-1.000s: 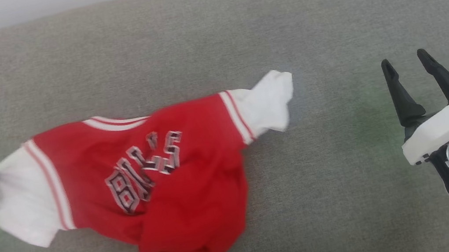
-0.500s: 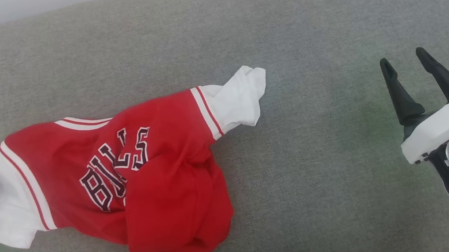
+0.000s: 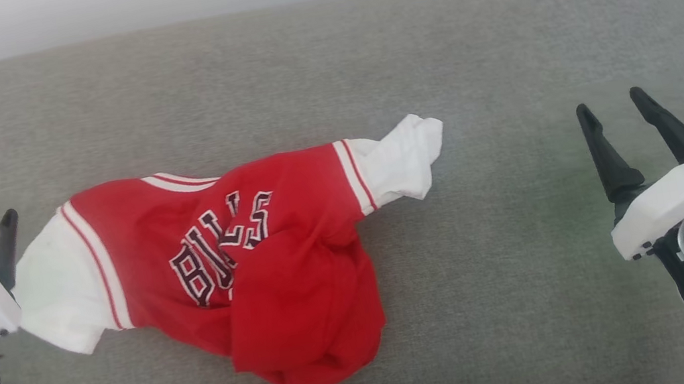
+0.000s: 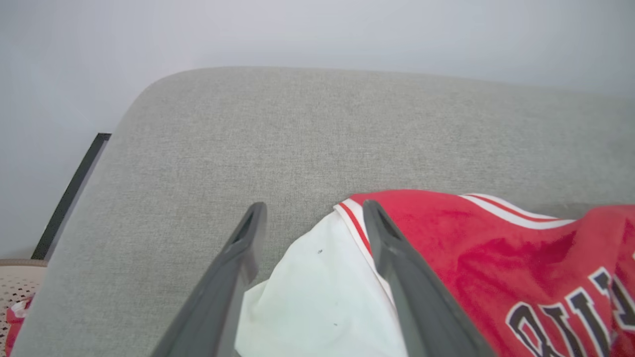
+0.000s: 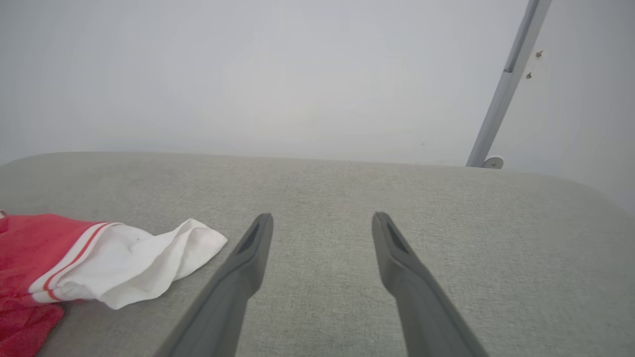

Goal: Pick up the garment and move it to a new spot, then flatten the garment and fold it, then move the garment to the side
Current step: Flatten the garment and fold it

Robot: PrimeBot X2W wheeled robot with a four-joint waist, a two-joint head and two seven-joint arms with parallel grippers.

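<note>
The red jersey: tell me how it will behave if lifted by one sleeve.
Probably floppy: the jersey lies crumpled, its lower part bunched into folds, so it should drape rather than keep shape. Likely light, being thin cloth lying flat at the white sleeve. Pushed over the grey fabric surface, it would likely wrinkle up, not slide whole.

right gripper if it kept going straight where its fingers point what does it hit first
Nothing obvious: ahead of the right gripper lies bare grey cushion; the garment sits off to its left. Depth is unclear, so it might graze the cushion.
</note>
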